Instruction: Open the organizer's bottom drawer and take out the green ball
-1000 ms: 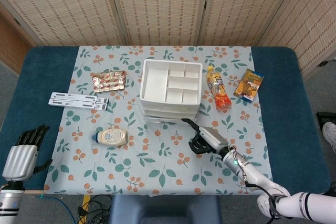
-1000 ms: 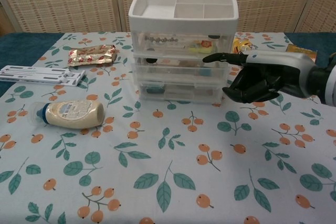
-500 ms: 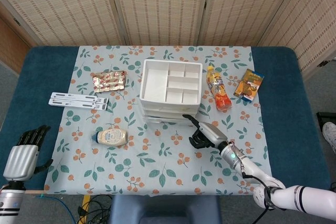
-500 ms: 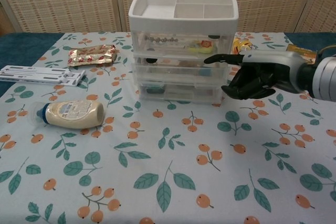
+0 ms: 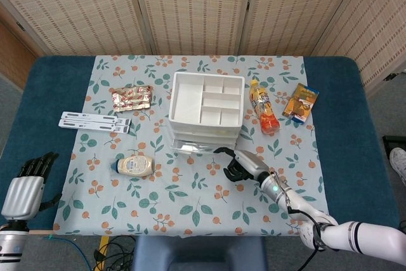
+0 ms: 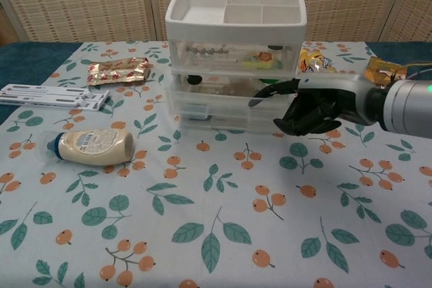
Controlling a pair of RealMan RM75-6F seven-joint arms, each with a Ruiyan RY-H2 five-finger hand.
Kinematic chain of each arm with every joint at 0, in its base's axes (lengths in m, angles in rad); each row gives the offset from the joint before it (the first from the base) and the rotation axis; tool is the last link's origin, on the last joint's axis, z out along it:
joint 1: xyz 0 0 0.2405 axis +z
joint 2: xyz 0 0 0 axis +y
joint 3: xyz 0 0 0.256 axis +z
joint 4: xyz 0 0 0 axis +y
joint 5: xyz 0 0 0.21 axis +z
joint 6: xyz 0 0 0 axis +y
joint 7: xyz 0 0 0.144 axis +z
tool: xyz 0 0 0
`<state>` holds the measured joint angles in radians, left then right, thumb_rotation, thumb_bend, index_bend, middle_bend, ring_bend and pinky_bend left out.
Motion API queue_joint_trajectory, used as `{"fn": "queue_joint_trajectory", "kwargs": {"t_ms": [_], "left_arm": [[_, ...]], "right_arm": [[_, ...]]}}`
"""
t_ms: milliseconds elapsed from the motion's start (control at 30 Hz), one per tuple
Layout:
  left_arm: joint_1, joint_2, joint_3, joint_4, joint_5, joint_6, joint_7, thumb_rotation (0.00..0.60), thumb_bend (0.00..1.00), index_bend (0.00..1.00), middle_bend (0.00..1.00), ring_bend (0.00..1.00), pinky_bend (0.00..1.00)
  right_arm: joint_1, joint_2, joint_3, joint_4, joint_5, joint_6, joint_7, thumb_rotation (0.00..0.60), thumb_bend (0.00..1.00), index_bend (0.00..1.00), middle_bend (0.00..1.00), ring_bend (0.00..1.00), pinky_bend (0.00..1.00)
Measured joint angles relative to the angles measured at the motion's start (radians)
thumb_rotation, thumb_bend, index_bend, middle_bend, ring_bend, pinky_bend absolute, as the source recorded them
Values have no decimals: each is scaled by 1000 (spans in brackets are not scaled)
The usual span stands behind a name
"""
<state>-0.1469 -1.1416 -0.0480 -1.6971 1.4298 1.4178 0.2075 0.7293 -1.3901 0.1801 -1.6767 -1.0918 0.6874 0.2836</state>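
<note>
The organizer (image 5: pixel 206 109) (image 6: pixel 233 55) stands mid-table on the floral cloth (image 5: pixel 190 188), a white stack of clear drawers with a divided tray on top. The bottom drawer (image 6: pixel 226 114) sits at its base; whether it is pulled out at all I cannot tell, and a bit of the green ball can be made out through the clear fronts.

The right hand (image 5: pixel 240 164) (image 6: pixel 310 106) lies at the organizer's 5 o'clock, just beside its front right corner. One finger (image 6: pixel 270 90) reaches out to the drawer fronts, the others curl under, and nothing is held. Whether the fingertip touches a drawer is unclear.

At the organizer's 3 o'clock lies an orange bottle (image 5: pixel 264 107), with a snack box (image 5: pixel 301 101) beyond it. At 7 o'clock lies a mayo bottle (image 5: pixel 134 165) (image 6: pixel 91 146); at 9 o'clock a foil packet (image 5: pixel 131 98) (image 6: pixel 119 70) and white strips (image 5: pixel 95 122) (image 6: pixel 50 96).

The left hand (image 5: pixel 28 185) is at the table's 8 o'clock edge, fingers straight and together, holding nothing.
</note>
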Motion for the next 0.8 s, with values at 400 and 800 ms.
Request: {"fn": "queue_joint_trajectory", "kwargs": {"t_ms": [400, 800], "left_arm": [[1, -5, 3, 4, 3, 1, -3, 600, 177, 99, 121, 136, 130], [1, -7, 3, 5, 6, 1, -5, 600, 177, 99, 121, 136, 131]], "right_arm": [[-36, 38, -48, -86, -71, 11, -3, 600, 583, 215, 931, 978, 1000], [-71, 69, -84, -132, -147, 44, -3, 600, 584, 206, 931, 979, 1000]]}}
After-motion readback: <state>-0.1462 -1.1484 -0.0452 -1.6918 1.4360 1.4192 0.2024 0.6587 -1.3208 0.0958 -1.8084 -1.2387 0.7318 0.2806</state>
